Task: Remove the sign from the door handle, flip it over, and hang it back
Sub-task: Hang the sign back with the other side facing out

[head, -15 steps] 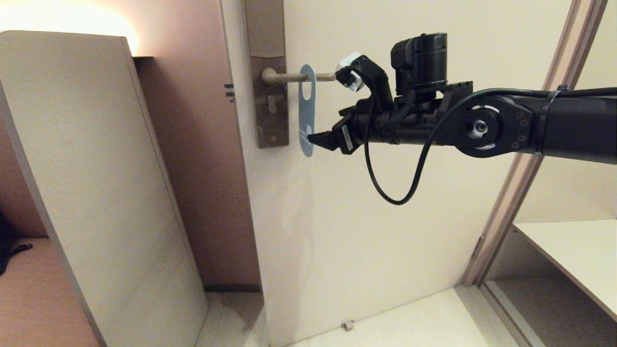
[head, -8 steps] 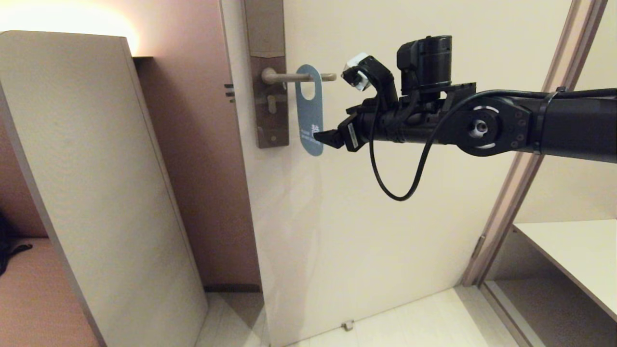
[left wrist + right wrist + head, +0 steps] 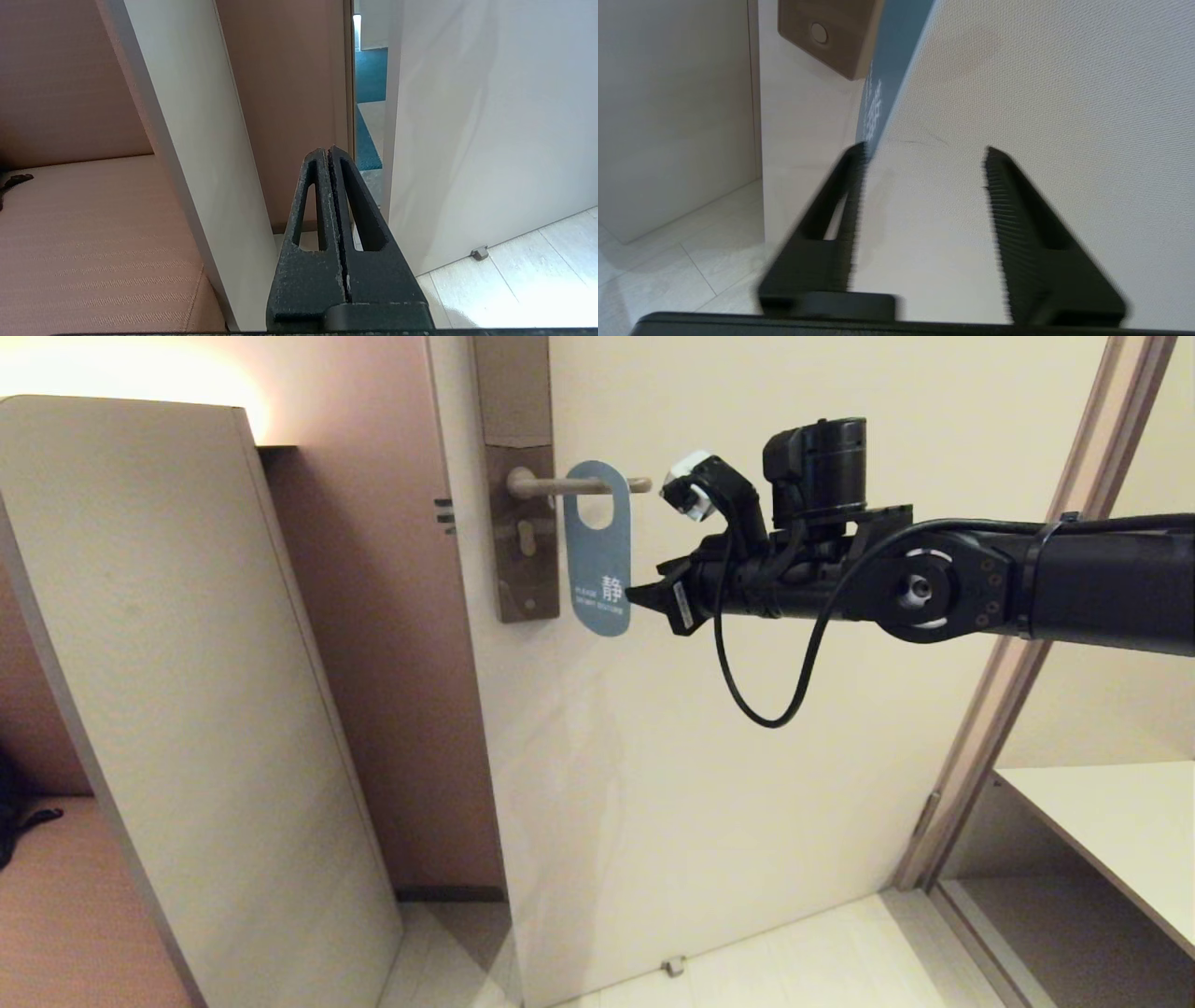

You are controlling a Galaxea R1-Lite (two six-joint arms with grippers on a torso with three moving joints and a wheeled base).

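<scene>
Since a second ago, the sign (image 3: 598, 549) has swung from edge-on to nearly flat against the door (image 3: 747, 756), so its printed face now shows in the head view. It hangs on the door handle (image 3: 574, 484) by the long oval slot near its rounded top, with the lever passing through that slot. Its face is a muted blue-grey with a white Chinese character and two short lines of small white lettering low down; its bottom edge is rounded. It sits just right of the brown handle plate (image 3: 523, 537), with a narrow gap between them.

The right gripper (image 3: 644, 597) has drawn back a little and reaches in from the right at the level of the sign's lower part, its tip at the sign's right edge. In the right wrist view its jaws stand wide apart, holding nothing; one fingertip (image 3: 857, 154) lies at the sign's (image 3: 889, 74) side edge, though contact cannot be judged.

The left gripper (image 3: 329, 156) is parked low, jaws pressed together, facing the gap beside the door.
</scene>
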